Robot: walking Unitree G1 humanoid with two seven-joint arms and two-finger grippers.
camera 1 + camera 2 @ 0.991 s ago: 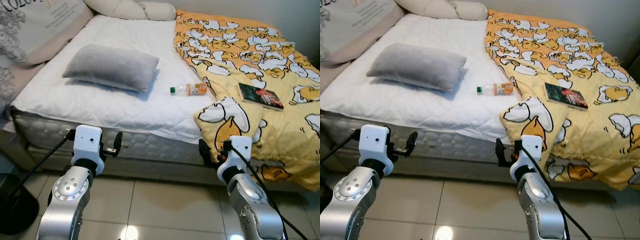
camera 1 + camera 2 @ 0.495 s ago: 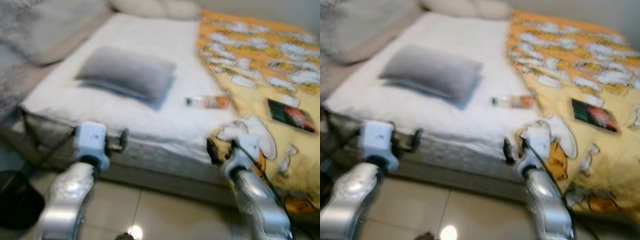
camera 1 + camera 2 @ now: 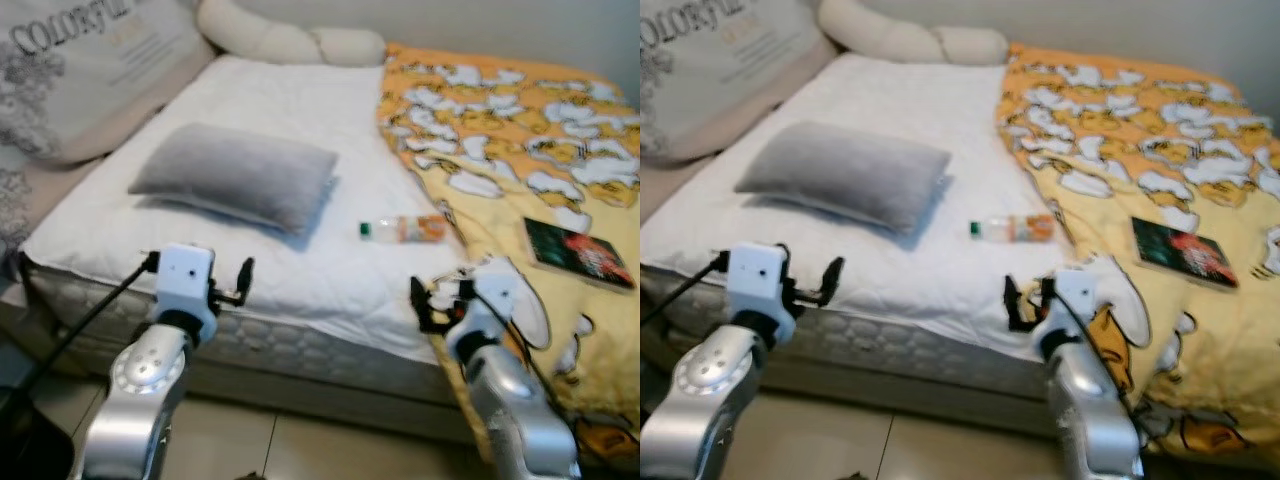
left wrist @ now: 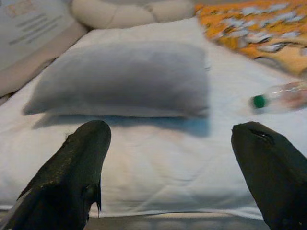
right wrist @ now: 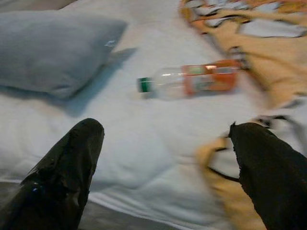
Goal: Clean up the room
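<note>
While both arms are raised short of the mattress edge, the left eye view shows the bottle (image 3: 405, 229) lying on its side on the white sheet of the bed (image 3: 290, 110), between the grey pillow (image 3: 235, 175) and the folded edge of the yellow blanket (image 3: 520, 130); a book (image 3: 578, 254) rests further out on that blanket. The left gripper (image 3: 243, 283) and the right gripper (image 3: 425, 300) hover at the bed's near edge, neither touching anything.

In the right eye view the layout is the same, and the right arm stands nearer the bottle.

In the left wrist view the jaws are spread wide and hold nothing; pillow ahead, bottle off to one side.

In the right wrist view the jaws are likewise apart and unloaded, with the bottle lying crosswise ahead, green cap (image 5: 144, 85) towards the pillow.

Judgement: the step in hand is the approach to the bottle. The right arm is best placed; it should reach forward over the sheet, straddle the labelled mid-body across its width, and close gently, since a round bottle may roll
</note>
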